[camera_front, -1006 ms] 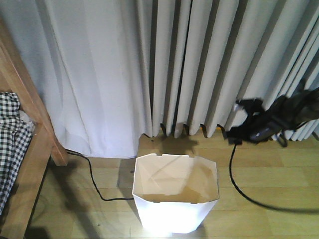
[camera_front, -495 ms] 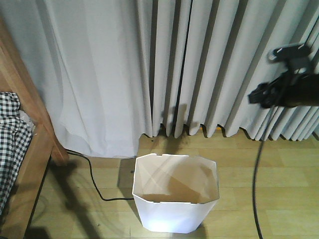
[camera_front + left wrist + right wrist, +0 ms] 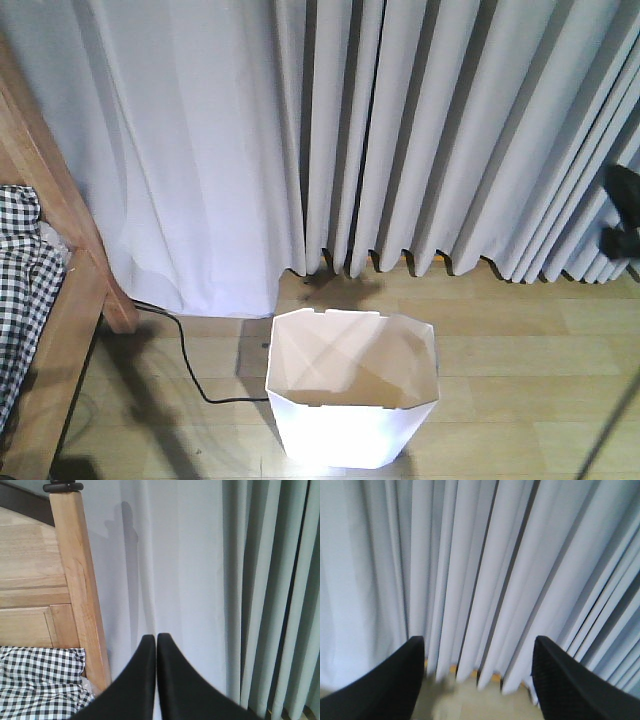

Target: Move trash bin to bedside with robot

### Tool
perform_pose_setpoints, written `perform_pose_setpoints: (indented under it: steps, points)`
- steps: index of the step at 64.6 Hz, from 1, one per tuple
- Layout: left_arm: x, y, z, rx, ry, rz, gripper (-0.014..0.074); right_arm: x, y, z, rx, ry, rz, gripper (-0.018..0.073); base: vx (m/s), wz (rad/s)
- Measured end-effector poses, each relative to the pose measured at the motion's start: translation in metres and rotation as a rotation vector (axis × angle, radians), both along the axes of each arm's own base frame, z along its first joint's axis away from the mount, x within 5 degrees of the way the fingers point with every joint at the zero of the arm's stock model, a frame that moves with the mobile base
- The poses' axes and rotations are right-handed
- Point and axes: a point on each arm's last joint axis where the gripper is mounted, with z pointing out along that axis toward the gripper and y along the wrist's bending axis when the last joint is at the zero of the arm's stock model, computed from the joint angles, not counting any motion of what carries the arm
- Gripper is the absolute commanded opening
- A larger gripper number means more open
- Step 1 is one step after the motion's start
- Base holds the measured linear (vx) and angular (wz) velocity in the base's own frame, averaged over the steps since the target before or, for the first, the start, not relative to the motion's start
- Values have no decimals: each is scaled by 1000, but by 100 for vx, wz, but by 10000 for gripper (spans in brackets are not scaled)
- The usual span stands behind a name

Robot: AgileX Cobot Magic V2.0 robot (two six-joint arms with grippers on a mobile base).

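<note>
Running down the left edge is the bed (image 3: pixel 60 290), a smooth light-wood frame with small-checked black-and-white bedding (image 3: pixel 20 270). Right of it, apart from the bed, the white thin-walled trash bin (image 3: pixel 352 400) stands upright on glossy wood-plank floor (image 3: pixel 520 370) before pleated pale curtains (image 3: pixel 400 130). The left gripper (image 3: pixel 156 645) has tapered black fingers pressed together, holding nothing; the right gripper (image 3: pixel 477 680) is spread wide, empty.
</note>
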Motion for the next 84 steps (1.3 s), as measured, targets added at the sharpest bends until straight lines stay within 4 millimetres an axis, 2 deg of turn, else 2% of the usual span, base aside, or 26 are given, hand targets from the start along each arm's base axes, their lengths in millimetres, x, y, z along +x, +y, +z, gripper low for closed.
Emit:
perform_pose_setpoints:
  steps: [14, 27, 31, 36, 49, 84]
  points:
    - [0, 0, 0, 0, 0, 0, -6, -60, 3, -10, 22, -180, 3, 459, 0, 0]
    - [0, 0, 0, 0, 0, 0, -6, -89, 9, -15, 89, -274, 40, 456, 0, 0]
    - [0, 0, 0, 0, 0, 0, -6, -92, 10, -15, 93, -282, 49, 431, 0, 0]
    - [0, 0, 0, 0, 0, 0, -6, -93, 11, -15, 95, -272, 61, 341, 0, 0]
    - [0, 0, 0, 0, 0, 0, -6, -93, 12, -17, 96, -259, 71, -17, 0, 0]
    - [0, 0, 0, 0, 0, 0, -6, -93, 12, -17, 90, -259, 72, -9, 0, 0]
